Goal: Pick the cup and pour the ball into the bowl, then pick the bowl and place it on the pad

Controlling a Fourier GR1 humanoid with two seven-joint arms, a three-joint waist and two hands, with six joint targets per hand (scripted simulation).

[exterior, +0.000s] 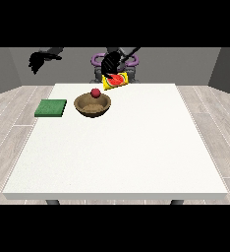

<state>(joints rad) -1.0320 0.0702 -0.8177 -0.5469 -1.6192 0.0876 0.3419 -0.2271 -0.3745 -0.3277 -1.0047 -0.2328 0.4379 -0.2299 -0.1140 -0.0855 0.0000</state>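
Cup: a yellow cup with a red and green picture on its side point(115, 80), held up above the far edge of the table and tipped over on a slant, its mouth turned down towards the view's left.
Hand at the view's right: a black hand point(109, 65) sits right on top of the cup and has it in its grasp, clear of the tabletop; how each finger lies I cannot tell.
Ball: a small red ball point(95, 92), out of the cup, right at the far rim of the bowl; whether it touches the rim or is just above it I cannot tell.
Bowl: a round brown wooden bowl point(92, 105), standing upright on the table, just below and to the view's left of the tilted cup.
Pad: a flat green square pad point(51, 108), lying near the table's edge at the view's left, beside the bowl but apart from it.
Hand at the view's left: the other black hand point(37, 62) hangs high, off beyond the table's corner, holding nothing; its fingers point downward.
Table: a big white table point(136, 147).
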